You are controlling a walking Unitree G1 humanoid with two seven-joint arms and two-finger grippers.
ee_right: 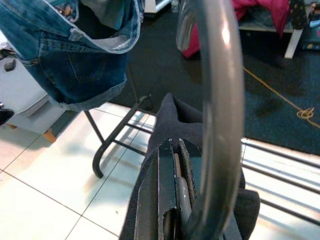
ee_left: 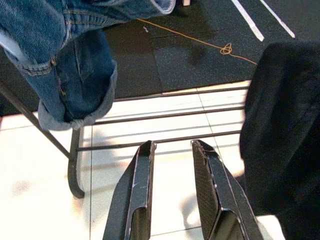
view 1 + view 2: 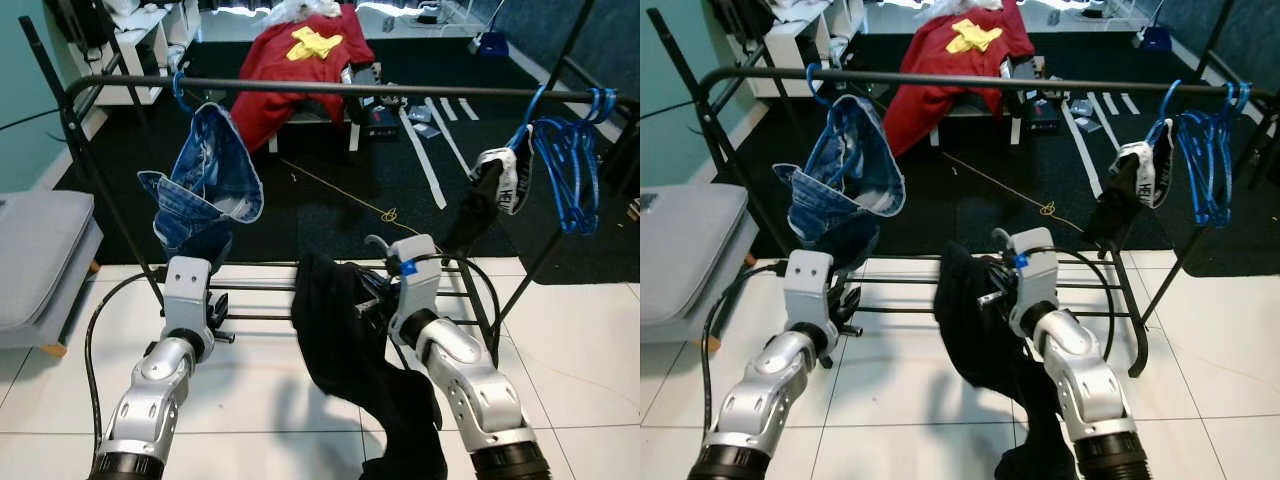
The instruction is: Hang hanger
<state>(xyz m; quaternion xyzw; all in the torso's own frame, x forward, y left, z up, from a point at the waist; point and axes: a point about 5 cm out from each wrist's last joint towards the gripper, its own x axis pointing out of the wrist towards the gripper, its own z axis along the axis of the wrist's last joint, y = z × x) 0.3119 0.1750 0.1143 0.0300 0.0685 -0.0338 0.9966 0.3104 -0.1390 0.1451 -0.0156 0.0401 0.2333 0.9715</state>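
- Right pincer (image 3: 992, 296) is clamped tight on the neck of a grey hanger (image 1: 217, 100), low and in front of the rack, a little right of centre; in the right wrist view the black fingers sit pressed together on the metal just below the hook's curve.
- A black garment (image 3: 345, 340) drapes from that hanger, hanging down past the right forearm toward the white tiled floor (image 3: 560, 330).
- Left pincer (image 2: 172, 192) hovers to the left at about the same height, fingers parted and holding nothing, pointed at the rack's lower bars (image 2: 165, 116).
- Up above and farther away runs the top rail (image 3: 330, 88) of the clothes rack, and the hook is well below it, so the hanging itself is not yet done.
- Already on that rail: denim shorts (image 3: 205, 185) on a blue hanger at the left, a black-and-white garment (image 3: 495, 185) and a bunch of empty blue hangers (image 3: 570, 165) at the right.
- Between the denim and the right-hand cluster the rail is bare; that looks like the likely spot.
- What's left, as I judge it: lift the hanger, carry the hook over the rail, settle it, release.
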